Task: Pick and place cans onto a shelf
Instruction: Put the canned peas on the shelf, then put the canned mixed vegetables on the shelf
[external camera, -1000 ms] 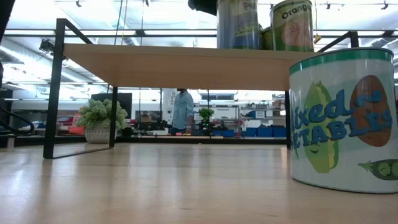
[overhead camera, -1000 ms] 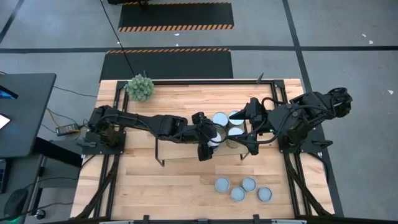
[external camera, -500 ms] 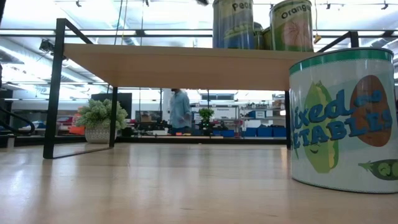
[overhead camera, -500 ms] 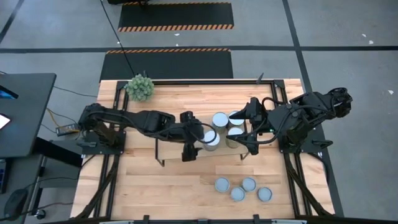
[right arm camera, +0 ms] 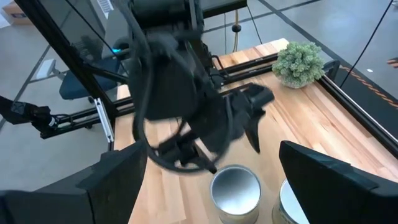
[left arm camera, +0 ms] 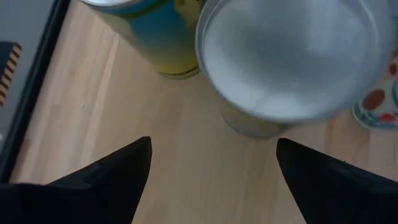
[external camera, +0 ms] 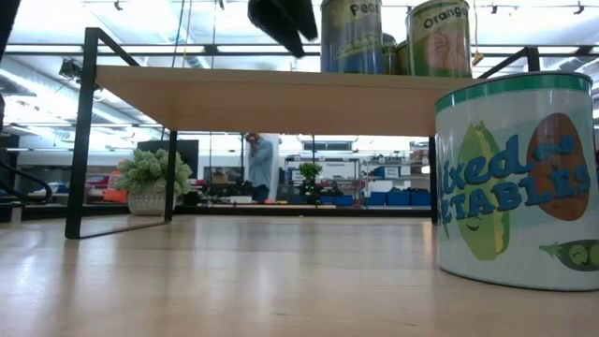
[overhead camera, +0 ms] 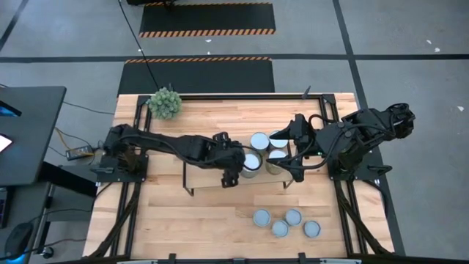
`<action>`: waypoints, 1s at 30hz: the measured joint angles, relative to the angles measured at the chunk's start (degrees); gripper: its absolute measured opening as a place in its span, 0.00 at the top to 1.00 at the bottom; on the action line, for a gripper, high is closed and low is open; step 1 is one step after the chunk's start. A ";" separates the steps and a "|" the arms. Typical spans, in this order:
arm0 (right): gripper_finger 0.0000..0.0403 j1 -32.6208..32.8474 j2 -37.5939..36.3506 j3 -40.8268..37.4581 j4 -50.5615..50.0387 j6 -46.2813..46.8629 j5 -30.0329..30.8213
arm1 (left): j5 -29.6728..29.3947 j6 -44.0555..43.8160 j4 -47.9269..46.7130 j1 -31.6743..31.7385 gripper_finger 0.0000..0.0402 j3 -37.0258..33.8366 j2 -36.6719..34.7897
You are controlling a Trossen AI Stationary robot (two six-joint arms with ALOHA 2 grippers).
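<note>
My left gripper (overhead camera: 233, 174), fingers spread and empty, has swung back in beside the can (overhead camera: 251, 163) standing on the shelf (overhead camera: 205, 170), so that placement looks finished, while my right gripper (overhead camera: 296, 163), also spread, waits at the shelf's other end.

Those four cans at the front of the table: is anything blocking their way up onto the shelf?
Partly. The four cans stand on open tabletop in front of the shelf, nothing between. But the shelf's right end already holds cans, with the left hand and right hand beside them. Its left end is bare.
</note>
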 joint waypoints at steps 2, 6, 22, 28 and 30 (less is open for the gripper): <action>0.07 0.00 0.00 0.00 0.23 -0.02 0.00 | -0.16 -1.36 1.56 -0.01 0.13 0.00 1.05; 0.07 0.00 0.00 0.00 0.37 0.00 -0.04 | -0.75 -2.37 3.46 -0.06 0.14 -0.02 2.15; 0.07 0.00 0.00 0.00 0.55 -0.68 -0.20 | -4.62 -4.76 8.28 -0.12 0.14 -0.02 2.16; 0.07 0.13 0.00 0.00 0.74 -1.07 -0.20 | -4.26 -4.66 6.60 -0.50 0.14 -0.02 1.86; 0.07 0.45 0.00 0.00 0.72 -1.09 -0.20 | -4.23 -4.54 5.78 -0.92 0.14 0.03 1.33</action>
